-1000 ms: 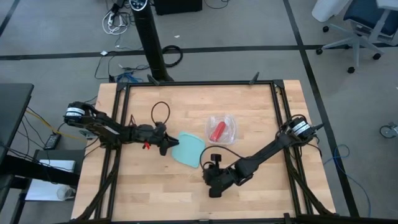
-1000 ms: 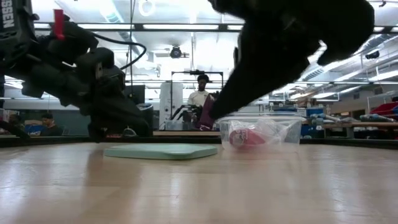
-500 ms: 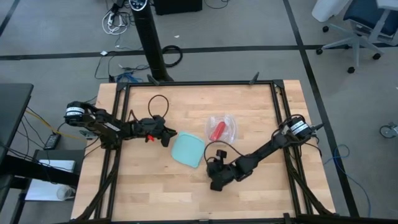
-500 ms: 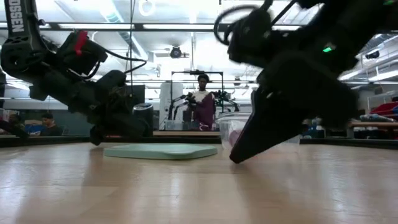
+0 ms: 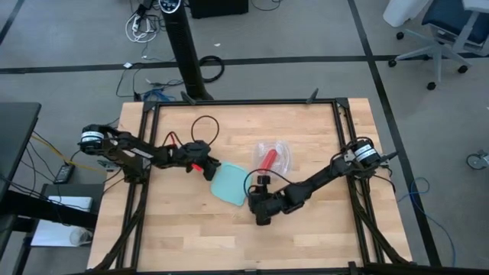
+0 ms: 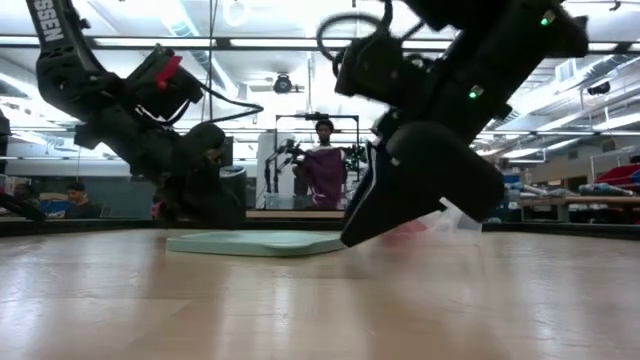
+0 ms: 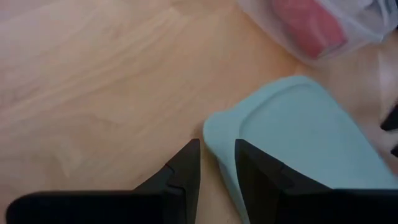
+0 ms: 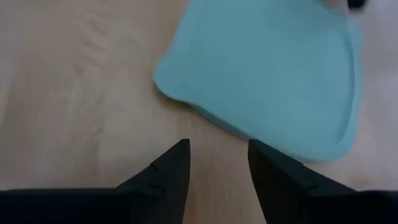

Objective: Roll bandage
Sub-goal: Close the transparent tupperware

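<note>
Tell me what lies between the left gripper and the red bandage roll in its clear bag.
In the high view, the flat light-blue plastic container lies between the left gripper and the red bandage roll in its clear crinkled plastic bag.

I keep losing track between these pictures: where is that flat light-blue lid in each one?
High view: light-blue lid mid-table, between both arms.
Low view: flat, left of centre.
Left wrist view: lower right.
Right wrist view: upper half.
Shared landmark: the wooden table.

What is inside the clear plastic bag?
A red bandage roll shows through the clear bag. The crinkled plastic blurs its ends, so anything behind the roll cannot be seen.
</note>
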Controlling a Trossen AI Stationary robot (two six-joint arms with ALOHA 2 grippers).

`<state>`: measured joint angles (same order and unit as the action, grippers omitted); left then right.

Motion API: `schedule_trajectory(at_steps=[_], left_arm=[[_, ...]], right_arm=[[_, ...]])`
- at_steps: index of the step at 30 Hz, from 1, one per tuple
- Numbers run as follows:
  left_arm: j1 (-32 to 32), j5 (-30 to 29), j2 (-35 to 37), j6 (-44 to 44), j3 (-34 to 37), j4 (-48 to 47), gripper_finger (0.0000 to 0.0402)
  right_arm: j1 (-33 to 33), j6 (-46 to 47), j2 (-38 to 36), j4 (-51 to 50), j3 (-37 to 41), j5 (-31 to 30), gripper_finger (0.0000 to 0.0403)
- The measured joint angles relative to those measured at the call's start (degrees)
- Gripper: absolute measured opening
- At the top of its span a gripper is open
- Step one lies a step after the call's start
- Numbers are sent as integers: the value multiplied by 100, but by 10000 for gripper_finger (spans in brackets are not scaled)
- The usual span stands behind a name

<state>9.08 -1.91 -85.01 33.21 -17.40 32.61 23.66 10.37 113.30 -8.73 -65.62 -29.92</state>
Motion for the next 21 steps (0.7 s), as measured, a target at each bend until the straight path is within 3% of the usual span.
schedule_trajectory(at_steps=[13,21], left_arm=[[148,-31,-198,1412,-70,-71,103],[153,153,-236,1769,-157,-154,103]], right_arm=[[-97,-1134,2,74,-3,-586,160],[-436,-1546,4,-16,-5,-375,160]])
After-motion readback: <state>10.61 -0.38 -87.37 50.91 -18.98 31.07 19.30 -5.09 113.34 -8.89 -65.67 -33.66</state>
